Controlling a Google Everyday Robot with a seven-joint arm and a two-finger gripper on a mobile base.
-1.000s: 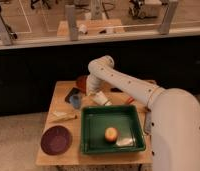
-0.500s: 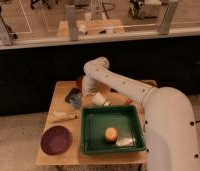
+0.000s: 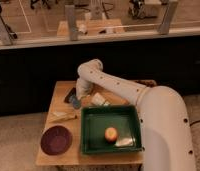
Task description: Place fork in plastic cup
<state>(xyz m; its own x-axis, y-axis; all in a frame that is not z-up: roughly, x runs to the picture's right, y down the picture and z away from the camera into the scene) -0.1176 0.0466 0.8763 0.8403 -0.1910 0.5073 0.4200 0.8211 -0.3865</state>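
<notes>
Gripper [image 3: 79, 98] fingers closed, low over the table [image 3: 58, 92] beside the plastic cup [image 3: 74, 103].

Light-blue plastic cup [image 3: 75, 103] upright below gripper [image 3: 79, 96].

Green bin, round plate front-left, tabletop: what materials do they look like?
Green bin: likely plastic, uniform dark green, slight sheen. Round plate: matte maroon, plastic or ceramic, unclear. Table: wood-look, light tan. The gripper sits shut near the table's back-left, over a small blue thing.
</notes>
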